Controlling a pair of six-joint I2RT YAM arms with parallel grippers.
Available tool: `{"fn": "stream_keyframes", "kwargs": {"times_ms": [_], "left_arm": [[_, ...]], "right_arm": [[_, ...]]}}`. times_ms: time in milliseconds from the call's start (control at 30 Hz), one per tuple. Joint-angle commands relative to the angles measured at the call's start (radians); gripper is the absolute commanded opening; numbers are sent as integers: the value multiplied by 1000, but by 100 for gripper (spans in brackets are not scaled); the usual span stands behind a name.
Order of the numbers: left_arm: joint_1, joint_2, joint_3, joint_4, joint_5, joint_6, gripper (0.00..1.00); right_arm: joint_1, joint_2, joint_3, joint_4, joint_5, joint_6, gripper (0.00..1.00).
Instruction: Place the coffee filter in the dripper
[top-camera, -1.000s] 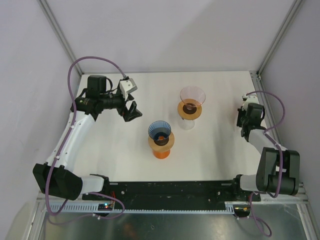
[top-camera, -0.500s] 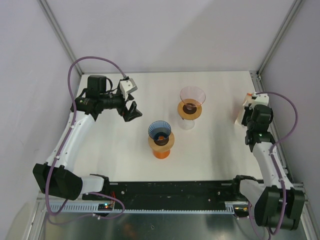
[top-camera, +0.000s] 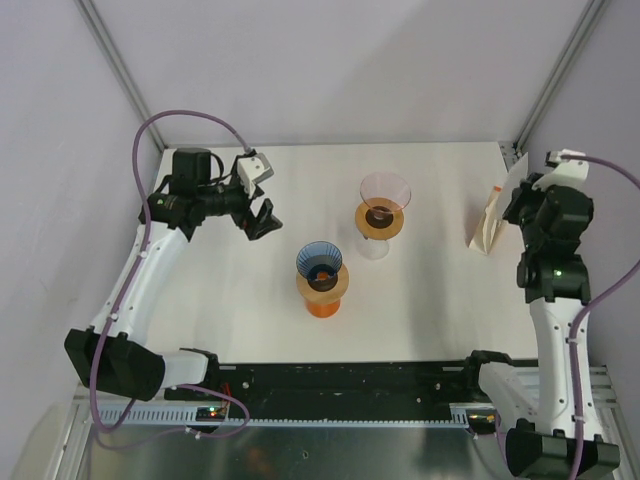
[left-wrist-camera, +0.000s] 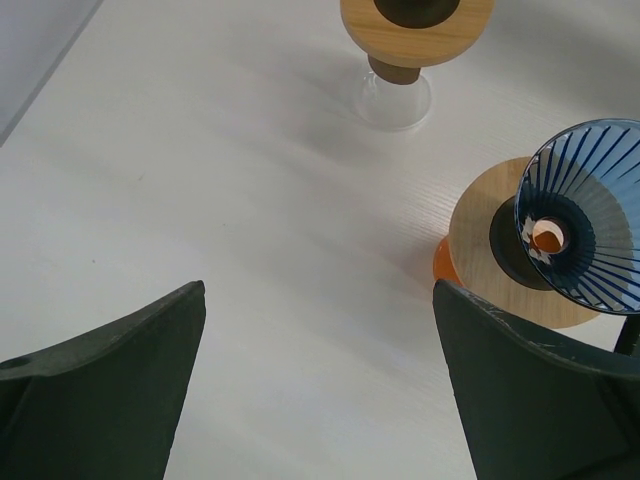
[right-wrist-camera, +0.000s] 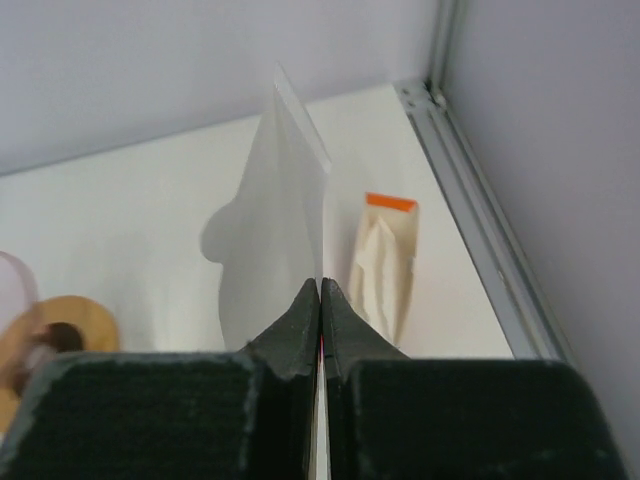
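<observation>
My right gripper (right-wrist-camera: 320, 285) is shut on a white paper coffee filter (right-wrist-camera: 285, 210) and holds it upright above the table at the far right (top-camera: 513, 178). The pack of filters (right-wrist-camera: 385, 265) with an orange strip lies just beyond it, by the right rail (top-camera: 487, 228). A blue ribbed dripper (top-camera: 320, 264) sits on a wooden disc and orange stand mid-table, also in the left wrist view (left-wrist-camera: 585, 215). A pink dripper (top-camera: 384, 190) stands on a clear stand behind it. My left gripper (top-camera: 262, 220) is open and empty, left of the blue dripper (left-wrist-camera: 318, 295).
The metal frame rail (right-wrist-camera: 480, 220) runs along the table's right edge beside the filter pack. Grey walls close the back and sides. The pink dripper's wooden disc (left-wrist-camera: 415, 20) shows at the top of the left wrist view.
My right arm has risen and swung up from the filter pack, lifting one filter off it. The left arm has barely moved.
</observation>
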Motion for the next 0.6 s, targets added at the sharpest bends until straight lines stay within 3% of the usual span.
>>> {"fn": "stream_keyframes", "kwargs": {"times_ms": [0,167,267,567], "left_arm": [[6,-52,63,3,-43,-39,100],[6,-90,84,3,-72,-79,100],[5,-122,88,3,-71,-99,100],[4,-220,79,-1,-86,-140,100]], "right_arm": [[11,31,223,-225,-193,54,0],[88,131,479,-453,-403,74,0],[236,194,630,-607,-431,80,0],[848,434,945,-819,-213,118,0]]}}
